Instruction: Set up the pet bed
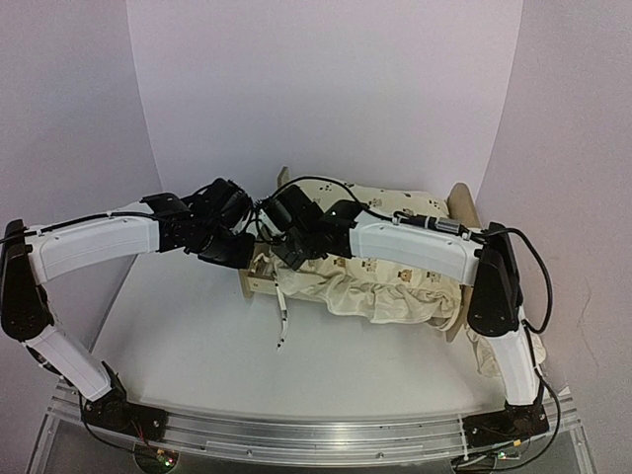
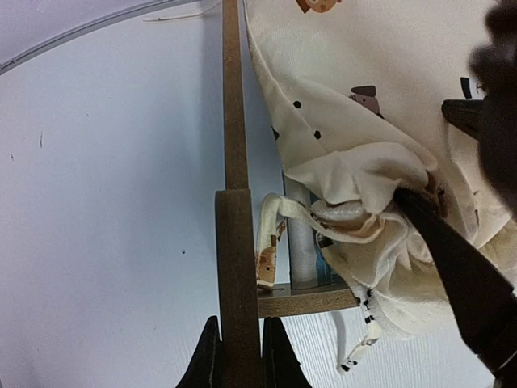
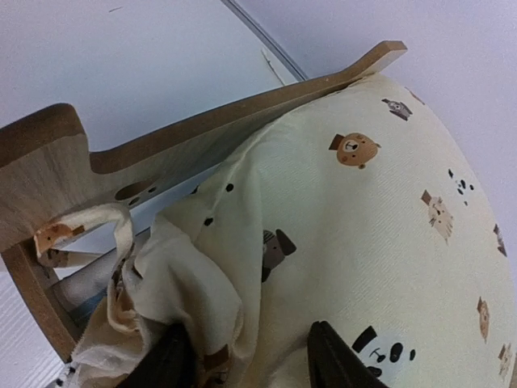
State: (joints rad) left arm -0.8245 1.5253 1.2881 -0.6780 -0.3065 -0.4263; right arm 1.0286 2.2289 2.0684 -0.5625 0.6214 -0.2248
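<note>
Left gripper (image 2: 240,346) pinches one pet bed (image 2: 237,242); right gripper (image 3: 252,360) seemingly parted; one cushion (image 3: 371,234).

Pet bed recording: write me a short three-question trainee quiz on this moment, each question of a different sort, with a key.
1. True or false: the left tool is clamped on a wooden end board of the pet bed.
2. What lies on the bed? A) a cream animal-print cushion B) a folded grey towel C) a stuffed toy
3. On the right tool, are the fingers apart or pressed together?
Key: 1 true; 2 A; 3 apart.
</note>
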